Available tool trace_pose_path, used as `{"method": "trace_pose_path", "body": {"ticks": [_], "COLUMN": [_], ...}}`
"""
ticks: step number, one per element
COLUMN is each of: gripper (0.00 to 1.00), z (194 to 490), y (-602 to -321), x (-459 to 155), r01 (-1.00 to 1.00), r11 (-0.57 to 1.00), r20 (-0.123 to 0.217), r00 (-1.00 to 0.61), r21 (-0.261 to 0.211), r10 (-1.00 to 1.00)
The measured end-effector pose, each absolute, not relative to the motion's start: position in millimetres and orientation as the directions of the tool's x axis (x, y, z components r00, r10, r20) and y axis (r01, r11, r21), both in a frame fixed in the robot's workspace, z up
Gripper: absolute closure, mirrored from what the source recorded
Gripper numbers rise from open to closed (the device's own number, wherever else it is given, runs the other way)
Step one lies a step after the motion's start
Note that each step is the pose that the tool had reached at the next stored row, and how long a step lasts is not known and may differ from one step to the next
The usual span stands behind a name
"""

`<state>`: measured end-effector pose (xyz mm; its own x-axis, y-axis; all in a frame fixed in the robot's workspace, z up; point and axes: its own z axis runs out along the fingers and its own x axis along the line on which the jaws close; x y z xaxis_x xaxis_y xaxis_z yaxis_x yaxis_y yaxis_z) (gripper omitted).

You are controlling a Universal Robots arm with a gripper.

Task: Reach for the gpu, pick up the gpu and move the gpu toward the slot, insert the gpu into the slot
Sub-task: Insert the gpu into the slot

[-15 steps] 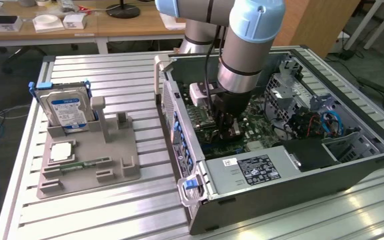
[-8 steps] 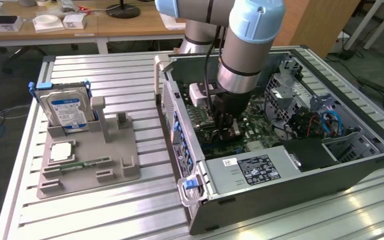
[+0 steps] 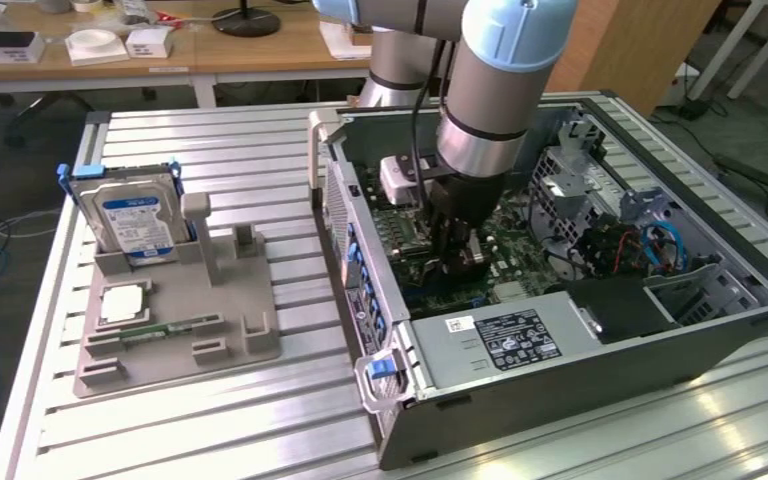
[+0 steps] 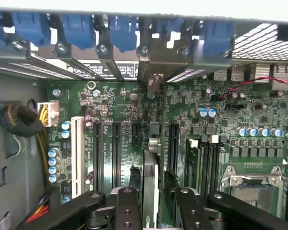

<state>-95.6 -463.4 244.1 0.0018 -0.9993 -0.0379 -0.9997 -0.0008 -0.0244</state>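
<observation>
My gripper (image 3: 462, 258) reaches down inside the open computer case (image 3: 704, 330), low over the green motherboard (image 4: 110, 103). In the wrist view its black fingers (image 4: 127, 208) are part open around the gpu (image 4: 150, 179), which I see edge-on as a thin upright card with a metal end piece at its far end. The card is in line with the long black expansion slots (image 4: 116, 153), between two of them, and points toward the rear bracket openings (image 4: 156, 79). I cannot tell whether its lower edge touches the board.
On the exterior view's left a grey fixture (image 3: 244, 335) holds the blue-labelled hard drive (image 3: 131, 215), a thin memory stick (image 3: 157, 330) and a square chip (image 3: 124, 302). Case walls, blue latches (image 4: 120, 31), a white slot (image 4: 77, 158) and cable bundles (image 4: 19, 122) crowd the gripper.
</observation>
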Motion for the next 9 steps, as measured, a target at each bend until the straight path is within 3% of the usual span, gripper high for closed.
{"method": "trace_pose_path", "body": {"ticks": [9], "gripper": [0.66], "z": [261.7], "y": [-463.3], "x": [-95.6], "r01": [-1.0], "r11": [-0.001], "r20": [-0.038], "r00": [0.002], "r21": [-0.028], "r10": [-0.999]}}
